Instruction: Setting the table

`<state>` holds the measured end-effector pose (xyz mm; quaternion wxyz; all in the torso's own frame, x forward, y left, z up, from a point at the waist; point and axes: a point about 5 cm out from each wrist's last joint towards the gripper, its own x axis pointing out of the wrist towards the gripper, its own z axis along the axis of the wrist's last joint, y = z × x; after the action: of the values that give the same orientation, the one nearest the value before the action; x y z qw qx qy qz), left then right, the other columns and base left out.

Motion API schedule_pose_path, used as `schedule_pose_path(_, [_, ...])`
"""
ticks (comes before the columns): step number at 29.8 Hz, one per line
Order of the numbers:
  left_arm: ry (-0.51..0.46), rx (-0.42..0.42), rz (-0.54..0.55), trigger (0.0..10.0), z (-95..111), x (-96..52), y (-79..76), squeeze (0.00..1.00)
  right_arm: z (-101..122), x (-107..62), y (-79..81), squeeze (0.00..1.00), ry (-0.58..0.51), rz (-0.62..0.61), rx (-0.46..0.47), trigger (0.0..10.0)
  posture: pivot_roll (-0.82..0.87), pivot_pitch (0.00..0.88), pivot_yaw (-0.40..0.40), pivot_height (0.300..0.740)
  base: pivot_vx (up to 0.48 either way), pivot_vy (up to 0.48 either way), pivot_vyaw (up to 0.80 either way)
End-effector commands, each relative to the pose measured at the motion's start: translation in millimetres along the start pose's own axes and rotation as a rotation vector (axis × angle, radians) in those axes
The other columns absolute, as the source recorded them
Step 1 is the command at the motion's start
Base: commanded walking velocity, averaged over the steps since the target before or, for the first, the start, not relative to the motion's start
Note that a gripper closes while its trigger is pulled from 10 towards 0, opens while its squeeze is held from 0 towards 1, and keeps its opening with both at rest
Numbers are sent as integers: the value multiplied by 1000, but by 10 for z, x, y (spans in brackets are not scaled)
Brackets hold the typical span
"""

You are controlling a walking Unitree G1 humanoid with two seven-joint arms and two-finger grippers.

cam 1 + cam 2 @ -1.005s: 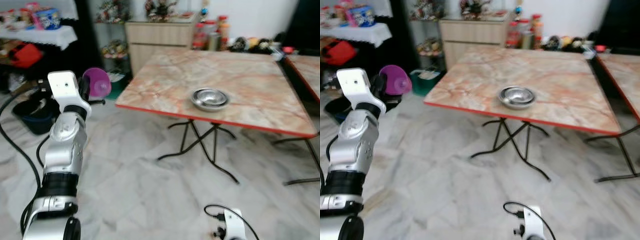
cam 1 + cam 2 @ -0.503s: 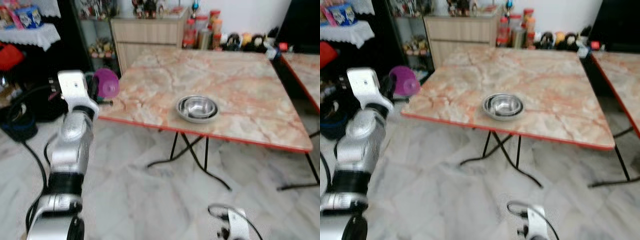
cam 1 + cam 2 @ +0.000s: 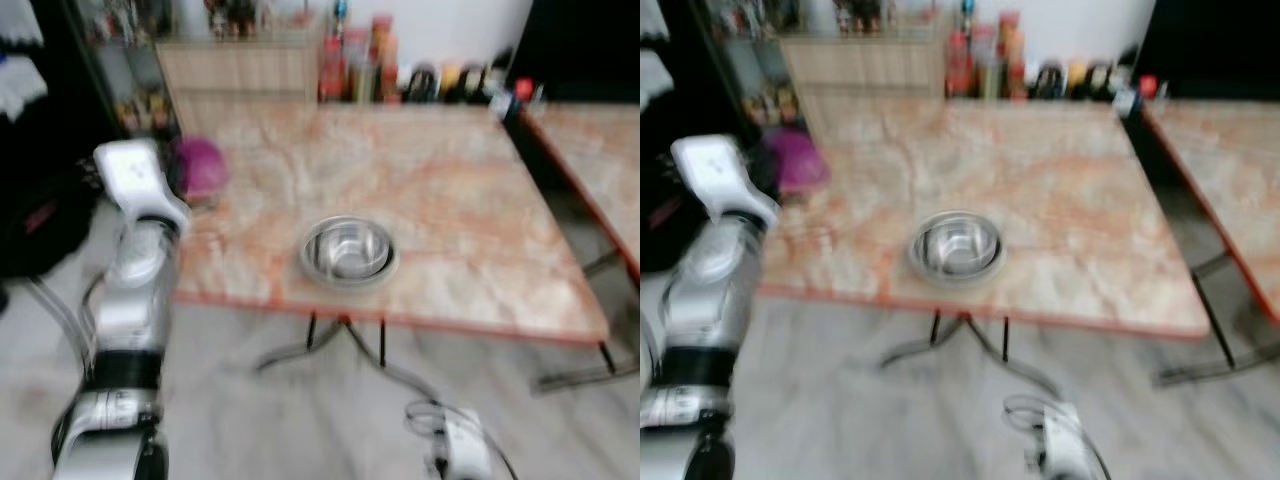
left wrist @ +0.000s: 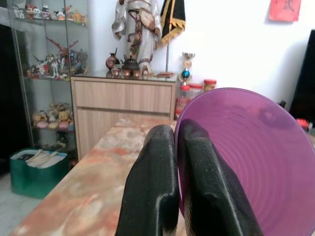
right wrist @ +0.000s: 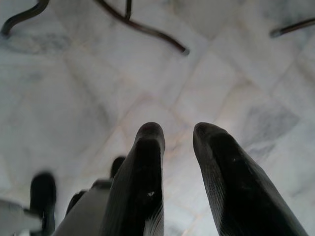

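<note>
My left gripper (image 4: 174,147) is shut on the rim of a purple plastic bowl (image 4: 241,162), held on its side at about table height by the left edge of the marble-topped table (image 3: 450,190). From the head camera the purple bowl (image 3: 200,168) shows just past my raised left arm (image 3: 135,260). A steel bowl (image 3: 347,250) sits near the table's front edge, right of the purple one. My right gripper (image 5: 178,135) hangs low over the tiled floor, fingers a little apart with nothing between them.
A wooden cabinet (image 4: 123,105) and a glass display case (image 4: 47,73) stand beyond the table. Bottles and jars (image 3: 400,75) line the far wall. A second table (image 3: 590,150) stands at the right. Folding metal legs (image 5: 142,27) cross under the table.
The camera has moved closer to the table and the picture has blurred. The steel bowl now lies nearer the middle of the view. My left arm still holds the purple bowl.
</note>
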<state>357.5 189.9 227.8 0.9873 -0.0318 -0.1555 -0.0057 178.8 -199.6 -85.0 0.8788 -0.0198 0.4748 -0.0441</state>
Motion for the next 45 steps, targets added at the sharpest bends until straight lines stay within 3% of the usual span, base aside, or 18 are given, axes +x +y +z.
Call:
schedule_pose_path(1, [-13,14,30,10000,63,5,104,0,31,10,117,0,1,24,5,10000,107,0,-10,740,458,0,0])
schedule_pose_path(14, [34,2,-26,10000,1,-4,44,0,45,13,108,0,6,29,-10,10000,110,0,-13,740,245,0,0])
schedule_pose_path(20, [190,48,-68,10000,-184,-11,-5,0,52,14,118,0,4,40,-11,10000,110,0,-12,740,0,0,0])
schedule_pose_path(24, [238,65,-86,10000,-230,26,-56,0,56,14,121,0,3,43,-11,10000,110,0,-11,740,0,0,0])
schedule_pose_path(27, [352,105,-125,10000,-377,69,-129,0,63,15,126,0,2,46,-14,10000,109,0,-8,740,0,0,0])
schedule_pose_path(33, [401,46,-126,10000,-398,191,-210,0,72,16,134,0,-2,49,-14,10000,105,0,-4,740,0,0,0])
schedule_pose_path(42, [445,70,-86,10000,-411,349,-265,0,75,16,144,0,-4,61,-21,10000,102,0,2,740,0,0,0])
schedule_pose_path(45, [544,99,-35,10000,-554,320,-211,0,69,15,146,0,-1,64,-21,10000,97,0,6,740,0,0,0])
